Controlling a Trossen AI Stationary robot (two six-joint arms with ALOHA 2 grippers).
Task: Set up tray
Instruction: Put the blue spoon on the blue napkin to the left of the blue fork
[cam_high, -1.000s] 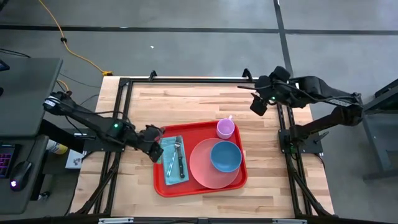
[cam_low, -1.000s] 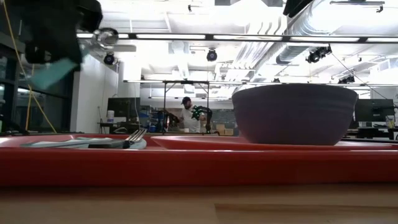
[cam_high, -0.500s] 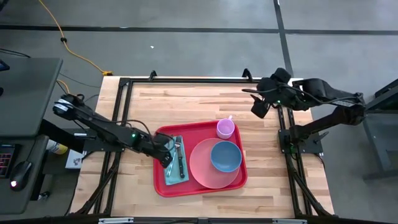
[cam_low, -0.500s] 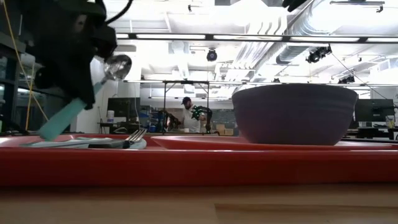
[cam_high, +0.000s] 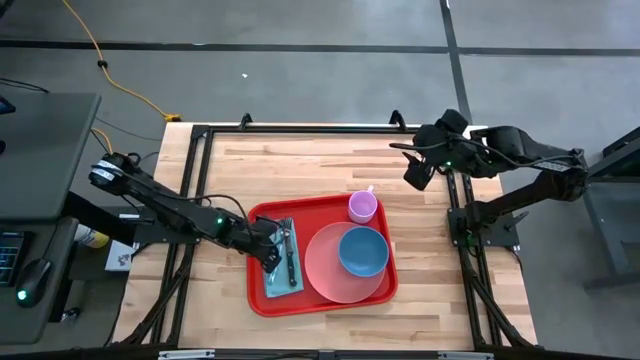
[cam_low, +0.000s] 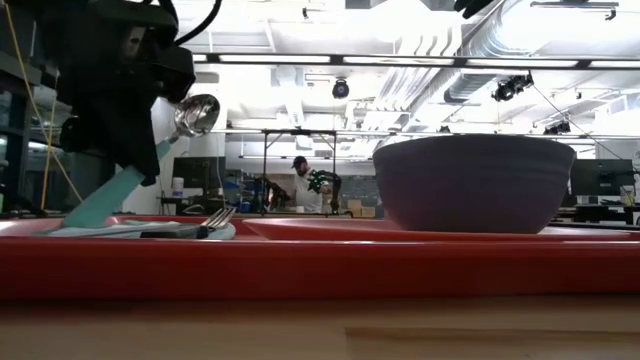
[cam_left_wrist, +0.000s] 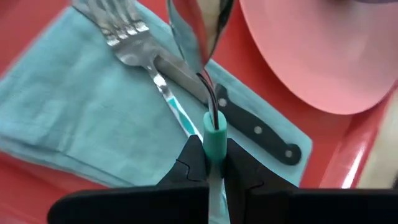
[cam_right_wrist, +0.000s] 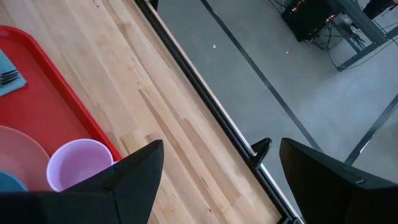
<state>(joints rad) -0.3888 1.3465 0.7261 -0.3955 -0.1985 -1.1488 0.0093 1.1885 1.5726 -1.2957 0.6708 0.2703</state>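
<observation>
The left gripper (cam_left_wrist: 211, 167) is clamped on the teal handle of a spoon (cam_left_wrist: 208, 93), bowl end tipped forward and raised. Directly beneath it lies the teal napkin (cam_left_wrist: 68, 118), at the left end of the red tray (cam_high: 322, 300), which sits at mid-table. A fork (cam_left_wrist: 140, 53) and a black-handled knife (cam_left_wrist: 249, 124) already rest on the napkin, side by side, their long axes turned well away from the spoon's. In my judgement the spoon must come down parallel to them onto bare cloth beside the fork; the fork and knife are the obstructions. Beyond the knife sit the pink plate (cam_high: 320, 270), blue bowl (cam_high: 362, 250) and lilac cup (cam_high: 363, 207). The right gripper (cam_high: 414, 167) hangs spread open, empty, well apart near the table's far right corner.
</observation>
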